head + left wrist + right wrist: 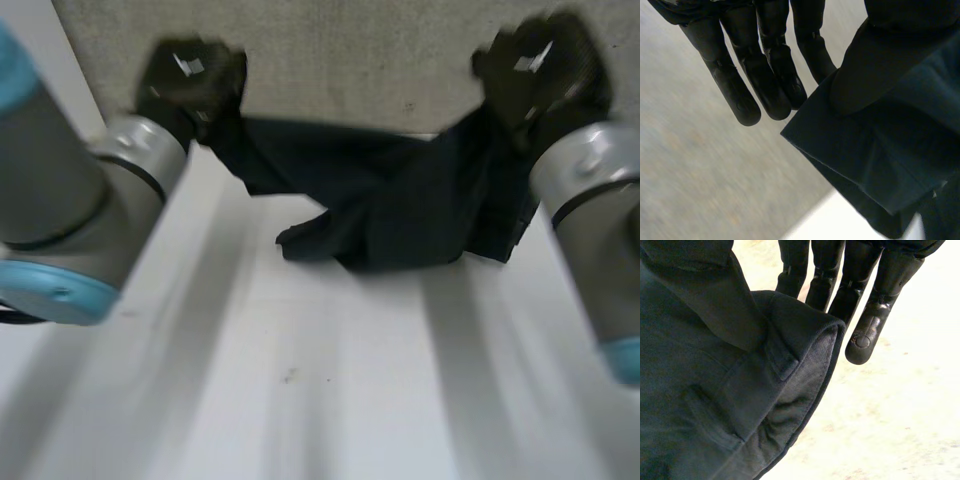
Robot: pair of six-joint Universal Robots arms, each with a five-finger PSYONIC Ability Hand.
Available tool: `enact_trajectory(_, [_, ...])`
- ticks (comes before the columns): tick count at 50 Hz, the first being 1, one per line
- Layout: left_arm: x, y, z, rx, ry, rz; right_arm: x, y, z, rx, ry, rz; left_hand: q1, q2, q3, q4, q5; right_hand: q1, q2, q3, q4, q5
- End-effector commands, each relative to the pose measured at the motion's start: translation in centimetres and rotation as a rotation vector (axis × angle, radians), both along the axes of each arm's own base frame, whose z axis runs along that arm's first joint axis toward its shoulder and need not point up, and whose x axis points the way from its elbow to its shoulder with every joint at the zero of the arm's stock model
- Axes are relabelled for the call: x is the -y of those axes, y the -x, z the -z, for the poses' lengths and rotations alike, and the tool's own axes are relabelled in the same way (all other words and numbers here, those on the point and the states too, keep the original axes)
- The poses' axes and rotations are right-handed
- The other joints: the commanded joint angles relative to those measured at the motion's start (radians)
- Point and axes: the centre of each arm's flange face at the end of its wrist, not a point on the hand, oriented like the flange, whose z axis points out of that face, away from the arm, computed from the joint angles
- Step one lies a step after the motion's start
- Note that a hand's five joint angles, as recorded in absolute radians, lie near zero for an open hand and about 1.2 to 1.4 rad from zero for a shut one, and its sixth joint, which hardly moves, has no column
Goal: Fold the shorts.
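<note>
I am looking down on the white surface [300,400], with grey floor [350,60] lying beyond its far edge. The dark shorts [400,215] are hanging stretched between both hands along that far edge. Their middle is sagging in a bunched fold that seems to be resting on the surface, nearer the right side.

The left arm [70,200] and the right arm [600,200] are reaching forward at either side. The left hand [192,80] is holding one end of the shorts up, and the right hand [545,65] is holding the other.

In the left wrist view, the thumb [860,80] is pressing a stitched hem [840,160] against the hand while the fingers [740,95] are pointing out straight and close together beside the cloth. In the right wrist view, that hand's thumb is bearing down on the waistband [805,370] beside a belt loop [782,357], pinching it, with its fingers likewise lying straight just past the fabric's edge.
</note>
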Motion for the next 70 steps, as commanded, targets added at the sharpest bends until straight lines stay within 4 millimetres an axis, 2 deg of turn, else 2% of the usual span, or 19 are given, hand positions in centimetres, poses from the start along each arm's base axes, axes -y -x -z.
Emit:
enact_trajectory(1, [-3.0,-1.8,-4.3,-0.095,0.059,0.014,0.3,1.2,-3.2,0.087,-0.047,-0.006,0.26,0.201,0.207,0.198,0.246,0.433,0.222,0.221,0.205,0.262])
enact_trajectory(8, [-3.5,-2.0,-1.3,-0.04,-0.059,0.009,2.9,1.1,0.0,0.145,-0.239,-0.064,0.26,0.201,0.207,0.198,0.246,0.433,0.222,0.221,0.205,0.262])
enact_trajectory(14, [-1.4,-1.2,3.7,0.0,-0.206,-0.005,5.8,1.5,4.8,0.221,-0.507,-0.075,0.26,0.201,0.207,0.198,0.246,0.433,0.222,0.221,0.205,0.262])
enact_trajectory(18, [-0.1,-0.7,7.1,0.047,-0.29,-0.015,5.7,1.3,8.1,0.167,-0.689,-0.099,0.26,0.201,0.207,0.198,0.246,0.433,0.222,0.221,0.205,0.262])
enact_trajectory(22, [0.2,-0.6,9.5,0.084,-0.359,-0.02,3.6,1.5,10.3,0.03,-0.837,-0.136,0.26,0.201,0.207,0.198,0.246,0.433,0.222,0.221,0.205,0.262])
enact_trajectory(26, [0.0,-0.7,10.1,0.093,-0.384,-0.02,-0.3,2.2,13.7,-0.225,-0.953,-0.251,0.26,0.201,0.207,0.198,0.246,0.433,0.222,0.221,0.205,0.262])
enact_trajectory(28, [-0.3,-0.7,10.3,0.1,-0.396,-0.019,-3.1,3.1,13.9,-0.402,-0.947,-0.317,0.26,0.201,0.207,0.198,0.246,0.433,0.222,0.221,0.205,0.262])
enact_trajectory(31, [-1.1,-1.1,10.7,0.12,-0.429,-0.017,-4.8,3.8,12.8,-0.517,-0.887,-0.354,0.26,0.201,0.207,0.198,0.246,0.433,0.222,0.221,0.205,0.262])
enact_trajectory(34, [-2.5,-1.7,10.8,0.143,-0.468,-0.015,-3.8,4.1,10.3,-0.416,-0.793,-0.293,0.26,0.201,0.207,0.198,0.246,-0.418,-0.629,-0.629,-0.646,-0.589])
enact_trajectory(36, [-3.2,-2.0,10.9,0.156,-0.488,-0.013,-2.6,4.2,8.9,-0.301,-0.745,-0.239,0.26,0.201,0.207,0.198,0.246,-0.754,-0.965,-0.965,-0.982,-0.925])
enact_trajectory(41, [-5.9,-3.1,11.2,0.183,-0.528,-0.004,-0.9,3.9,6.4,-0.107,-0.692,-0.206,0.26,0.201,0.207,0.198,0.246,-0.776,-0.987,-0.987,-1.003,-0.947])
enact_trajectory(47, [-8.4,-4.3,11.8,0.218,-0.557,0.008,0.2,3.6,5.8,0.035,-0.674,-0.189,0.26,0.201,0.207,0.198,0.246,-0.785,-0.996,-0.996,-1.012,-0.956])
enact_trajectory(50, [-9.8,-4.9,12.4,0.238,-0.576,0.016,0.9,3.1,7.2,0.076,-0.703,-0.185,0.26,0.201,0.207,0.198,0.246,-0.785,-0.996,-0.996,-1.012,-0.956])
enact_trajectory(53, [-11.2,-5.1,13.0,0.268,-0.597,0.036,2.0,2.7,9.7,0.116,-0.774,-0.17,0.17,0.111,0.117,0.108,0.155,-0.776,-0.987,-0.987,-1.004,-0.947])
enact_trajectory(59, [-12.4,-5.4,13.8,0.395,-0.582,0.068,3.7,1.9,14.0,0.143,-0.803,-0.163,-0.403,-0.461,-0.456,-0.464,-0.417,-0.756,-0.967,-0.967,-0.983,-0.926])
enact_trajectory(60, [-12.4,-5.4,13.6,0.426,-0.56,0.072,4.1,1.8,14.6,0.143,-0.795,-0.16,-0.52,-0.578,-0.573,-0.581,-0.534,-0.75,-0.961,-0.961,-0.977,-0.92])
enact_trajectory(66, [-11.3,-5.2,11.8,0.425,-0.46,0.062,5.9,0.9,17.7,0.125,-0.722,-0.094,-0.779,-0.837,-0.832,-0.841,-0.793,-0.659,-0.87,-0.87,-0.886,-0.83])
enact_trajectory(68, [-10.1,-5.0,10.7,0.39,-0.411,0.043,6.5,1.0,19.1,0.116,-0.713,-0.052,-0.823,-0.881,-0.876,-0.885,-0.837,-0.539,-0.75,-0.75,-0.766,-0.71])
enact_trajectory(70, [-9.2,-5.0,9.9,0.365,-0.379,0.026,6.8,0.9,19.7,0.111,-0.716,-0.041,-0.87,-0.928,-0.923,-0.932,-0.884,-0.29,-0.501,-0.501,-0.517,-0.46])
